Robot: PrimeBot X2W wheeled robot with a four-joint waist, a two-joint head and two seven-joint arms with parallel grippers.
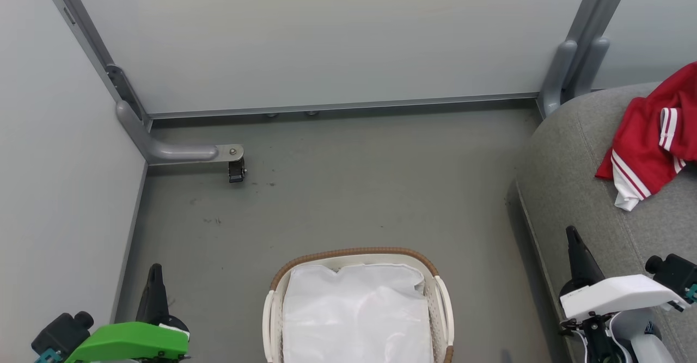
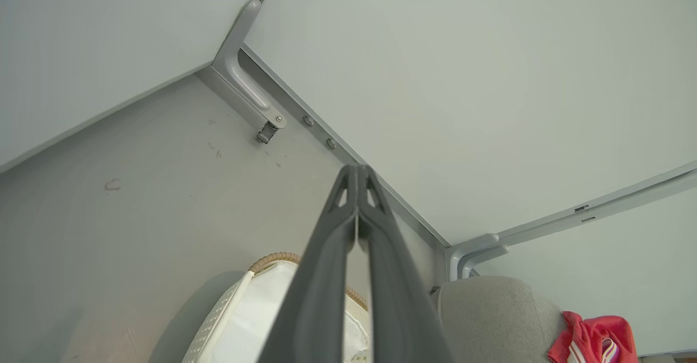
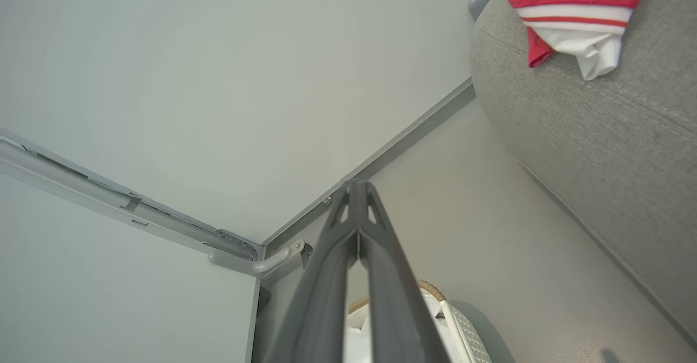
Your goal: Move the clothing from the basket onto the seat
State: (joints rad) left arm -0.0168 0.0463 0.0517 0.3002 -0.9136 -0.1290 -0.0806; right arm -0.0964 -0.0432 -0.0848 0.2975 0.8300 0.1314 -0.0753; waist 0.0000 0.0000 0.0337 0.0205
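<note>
The clothing (image 1: 650,134) is seen crumpled on the seat (image 1: 566,178), to the right of the basket (image 1: 348,254) and farther from the robot than the basket's far rim. No part of it is in the basket, where a white liner sheet (image 1: 354,308) is spread. The red cloth is bunched, and a white-trimmed corner is turned toward the basket's side of the seat.

The left gripper (image 1: 156,269) is held to the left of the basket, over the floor (image 1: 337,189). Its two dark fingers are pressed together with nothing between them. The right gripper (image 1: 570,231) is held to the right of the basket, at the edge of the seat nearest the basket, and is likewise clenched and empty.

The clothing is touched by neither gripper. It lies beyond the right gripper's fingertips, farther from the basket and well apart from them. It is separated from the left gripper by the full width of the basket.
</note>
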